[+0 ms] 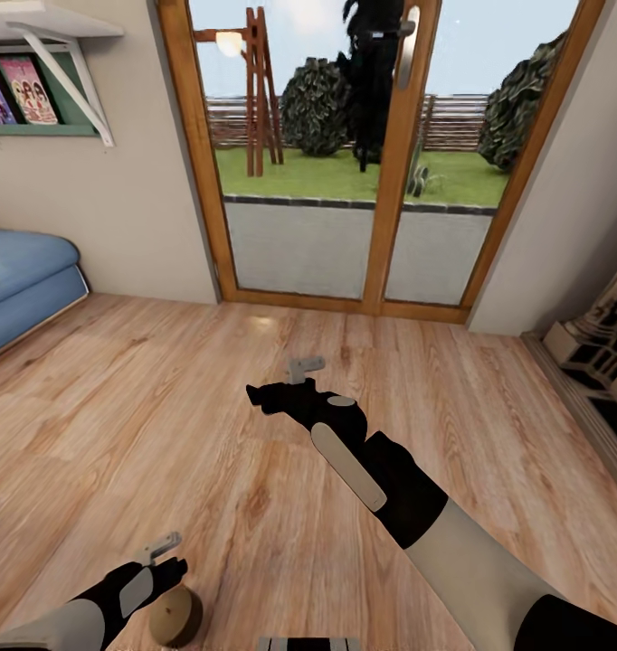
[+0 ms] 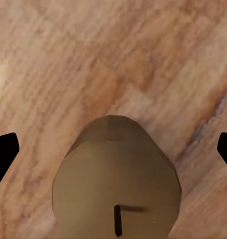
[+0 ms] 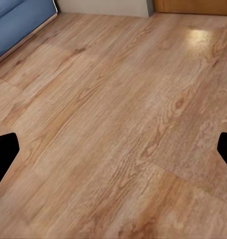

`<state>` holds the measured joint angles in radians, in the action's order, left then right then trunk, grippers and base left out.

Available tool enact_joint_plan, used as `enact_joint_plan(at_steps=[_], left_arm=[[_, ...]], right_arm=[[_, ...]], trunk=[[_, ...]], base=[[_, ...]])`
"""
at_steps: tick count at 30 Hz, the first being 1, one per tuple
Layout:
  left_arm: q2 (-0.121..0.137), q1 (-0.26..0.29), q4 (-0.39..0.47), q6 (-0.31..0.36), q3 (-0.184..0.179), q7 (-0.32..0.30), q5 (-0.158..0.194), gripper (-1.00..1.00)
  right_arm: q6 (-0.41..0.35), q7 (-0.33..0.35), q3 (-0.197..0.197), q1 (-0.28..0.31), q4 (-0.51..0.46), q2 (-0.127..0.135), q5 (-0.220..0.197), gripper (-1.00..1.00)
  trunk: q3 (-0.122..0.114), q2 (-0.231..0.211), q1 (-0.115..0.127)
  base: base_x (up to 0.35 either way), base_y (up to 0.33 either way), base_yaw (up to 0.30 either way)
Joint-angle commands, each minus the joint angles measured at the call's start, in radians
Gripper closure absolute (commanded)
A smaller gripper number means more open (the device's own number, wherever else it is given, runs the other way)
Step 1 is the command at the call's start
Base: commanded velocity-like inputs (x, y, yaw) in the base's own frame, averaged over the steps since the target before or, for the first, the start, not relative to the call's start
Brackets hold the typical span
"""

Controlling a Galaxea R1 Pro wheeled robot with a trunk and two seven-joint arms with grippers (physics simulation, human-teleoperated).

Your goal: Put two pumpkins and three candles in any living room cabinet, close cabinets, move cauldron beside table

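Observation:
A tan candle (image 1: 175,617) with a short dark wick rests on the wood floor at the bottom left of the head view. My left gripper (image 1: 166,575) hovers just over it, open. In the left wrist view the candle (image 2: 118,184) looms large between the two wide-apart black fingertips (image 2: 3,152), which stay clear of its sides. My right gripper (image 1: 260,396) reaches out over bare floor in the middle of the room. It is open with nothing between its fingers (image 3: 4,154). Pumpkins, cabinet, cauldron and table are out of view.
A wood-framed glass door (image 1: 363,154) to a garden fills the far wall. A blue sofa (image 1: 23,280) sits at the left under a wall shelf (image 1: 46,23) with books. Pale carved furniture (image 1: 607,353) lines the right edge. Wood floor (image 1: 164,407) spreads between them.

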<state>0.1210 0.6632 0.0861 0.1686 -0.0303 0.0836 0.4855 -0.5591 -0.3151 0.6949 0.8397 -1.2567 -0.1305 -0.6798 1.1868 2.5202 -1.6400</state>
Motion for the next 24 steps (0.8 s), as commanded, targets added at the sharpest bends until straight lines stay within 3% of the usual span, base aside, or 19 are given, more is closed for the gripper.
enact_joint_plan(at_steps=[1,11,24], left_arm=[[0.000,0.000,0.003,0.006,-0.003,0.004,0.006,-1.00],[0.000,0.000,0.003,0.006,-0.003,0.004,0.004,-1.00],[-0.001,-0.001,0.003,0.006,-0.003,0.004,0.003,-1.00]], right_arm=[[-0.001,-0.010,0.002,0.001,-0.001,0.000,-0.010,-1.00],[0.004,-0.009,0.002,0.001,-0.007,0.000,-0.010,-1.00],[0.007,-0.007,0.002,0.001,-0.017,0.000,-0.010,-1.00]], trunk=[[0.005,0.001,0.000],[0.043,0.003,-0.005],[0.043,0.003,-0.005]], base=[[0.000,0.000,0.000],[0.000,0.000,0.000],[0.000,0.000,0.000]])
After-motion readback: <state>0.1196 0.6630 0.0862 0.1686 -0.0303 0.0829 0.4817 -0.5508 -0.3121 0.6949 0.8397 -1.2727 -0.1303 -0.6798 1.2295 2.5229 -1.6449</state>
